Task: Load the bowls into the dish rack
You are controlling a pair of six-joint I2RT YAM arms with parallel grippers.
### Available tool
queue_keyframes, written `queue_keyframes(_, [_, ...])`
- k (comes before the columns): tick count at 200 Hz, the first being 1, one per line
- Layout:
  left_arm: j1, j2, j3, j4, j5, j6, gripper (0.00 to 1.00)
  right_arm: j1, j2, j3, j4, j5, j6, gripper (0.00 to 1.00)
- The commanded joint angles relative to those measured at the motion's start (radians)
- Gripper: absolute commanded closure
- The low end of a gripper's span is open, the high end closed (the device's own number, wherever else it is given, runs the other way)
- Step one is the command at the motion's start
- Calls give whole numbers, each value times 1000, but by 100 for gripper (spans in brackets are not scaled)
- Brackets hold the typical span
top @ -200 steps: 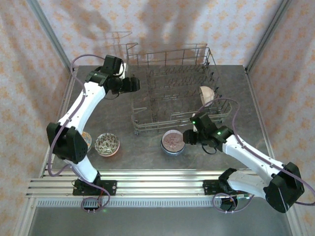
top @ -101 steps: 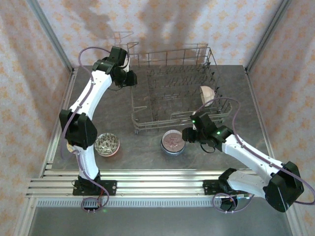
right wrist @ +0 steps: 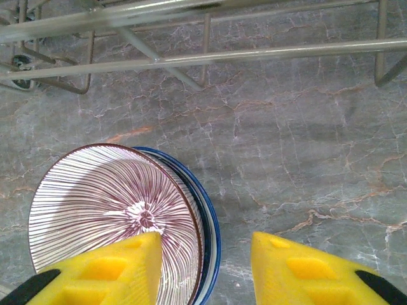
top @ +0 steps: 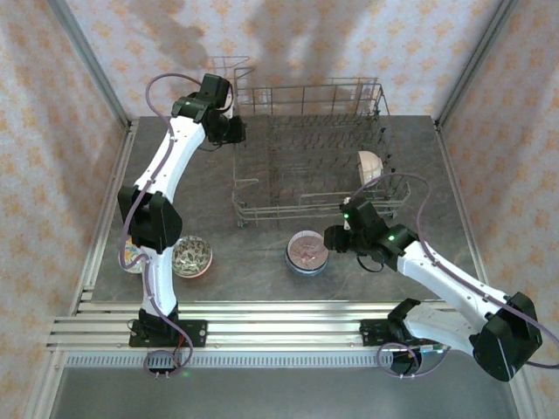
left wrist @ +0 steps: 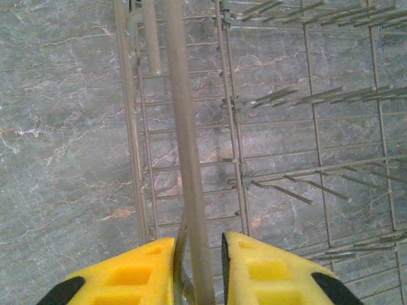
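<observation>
— Since a second back, your left arm has swung off the rack's side up to its far-left corner, and the dish rack (top: 307, 88) has crept a touch away from you across the table (top: 262, 284).

— Look at the left gripper (left wrist: 198, 244): its yellow fingers (left wrist: 127, 279) stand astride the rack's top rod (left wrist: 186, 127), not pinching it. You're not steadying the big basket, I reckon.

— Your right arm has barely budged. The right gripper (right wrist: 206, 241) hangs spread and holds nothing, with one finger over the inside of the striped bowl (right wrist: 108, 210) and the other over bare table.

— That bowl sits nested in a blue-rimmed bowl (right wrist: 213, 219), just in front of the rack's near wall. One cream bowl (top: 369, 166) is already in, standing on edge at the right end. A speckled bowl (top: 190, 256) waits by your left arm, with another half hidden beside it.

— Early days, then. For this pick, come down so the fingers straddle the striped rim alone, not both rims, or you may lift the pair or drag the lower one.

— Close gently and lift straight. Mind the rack doesn't skate when the bowl goes between the tines.
</observation>
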Motion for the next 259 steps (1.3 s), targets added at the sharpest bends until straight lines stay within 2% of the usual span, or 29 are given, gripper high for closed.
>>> queue_keyframes(1, [-7, -26, -14, 34, 31, -3, 68, 11, -25, 0, -32, 26, 10, 59])
queue_keyframes(50, [-7, -118, -68, 50, 33, -3, 39, 31, -26, -25, -20, 29, 7, 59])
queue_keyframes(76, [-7, -157, -105, 50, 32, 5, 30, 81, -7, -32, -14, 61, 0, 59])
queue_keyframes(142, [-8, -319, -300, 86, 21, 17, 25, 100, 34, -70, 74, 97, 28, 59])
queue_keyframes(197, [-7, -378, -384, 102, 17, 11, 24, 99, 106, -61, 122, 86, 13, 60])
queue_keyframes(259, [-7, -413, -424, 113, 7, 9, 24, 102, 141, -58, 159, 68, 14, 72])
